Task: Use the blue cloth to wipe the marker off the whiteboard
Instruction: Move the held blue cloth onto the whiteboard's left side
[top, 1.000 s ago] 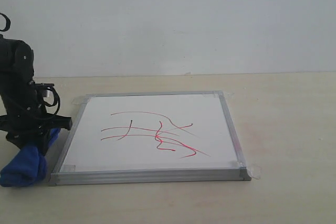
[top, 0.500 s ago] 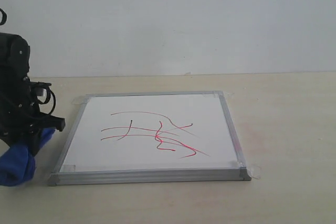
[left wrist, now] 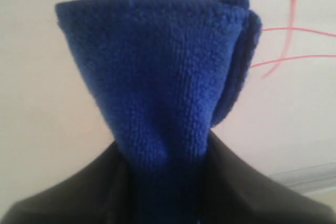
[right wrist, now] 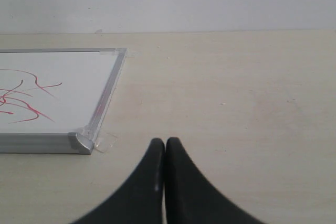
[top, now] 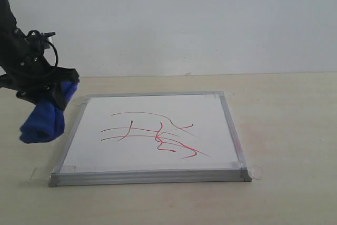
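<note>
The left fingers [left wrist: 68,192] clenched the soft, deep blue cloth [top: 44,120] by its upper end, with the rest drooping limp, clear of the desk [top: 284,130] and beside the whiteboard [top: 158,104] — the right fingers [right wrist: 149,177] were shut and empty.

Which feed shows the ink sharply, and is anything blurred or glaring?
Exterior view: even light, no glare, marker lines crisp on the whiteboard. Left wrist view: blue cloth fills the frame, left gripper holding it dark and soft. Right wrist view: board corner sharp, right gripper soft.
</note>
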`<act>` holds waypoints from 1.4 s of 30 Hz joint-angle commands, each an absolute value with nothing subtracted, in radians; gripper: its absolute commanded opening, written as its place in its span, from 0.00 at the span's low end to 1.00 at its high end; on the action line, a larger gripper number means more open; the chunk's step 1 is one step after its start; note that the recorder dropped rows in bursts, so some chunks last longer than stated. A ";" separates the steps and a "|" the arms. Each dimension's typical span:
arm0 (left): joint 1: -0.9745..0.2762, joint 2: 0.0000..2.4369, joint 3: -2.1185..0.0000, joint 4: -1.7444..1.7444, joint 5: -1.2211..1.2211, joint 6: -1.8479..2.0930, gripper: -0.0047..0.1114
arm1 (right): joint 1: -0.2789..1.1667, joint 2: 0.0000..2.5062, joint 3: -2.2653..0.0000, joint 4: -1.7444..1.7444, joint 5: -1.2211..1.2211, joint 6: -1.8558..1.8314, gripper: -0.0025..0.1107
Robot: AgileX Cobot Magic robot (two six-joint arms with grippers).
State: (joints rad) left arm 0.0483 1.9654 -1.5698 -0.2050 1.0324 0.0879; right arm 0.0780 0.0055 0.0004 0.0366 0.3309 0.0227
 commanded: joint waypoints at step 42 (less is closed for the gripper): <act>-0.205 2.337 -1.831 0.099 1.002 -0.052 0.07 | 0.078 0.000 0.000 0.034 0.325 0.020 0.02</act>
State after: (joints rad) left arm -0.1768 2.3179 -1.8182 0.1343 1.0095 -0.0397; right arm 0.0780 0.0055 0.0004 0.0366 0.3309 0.0227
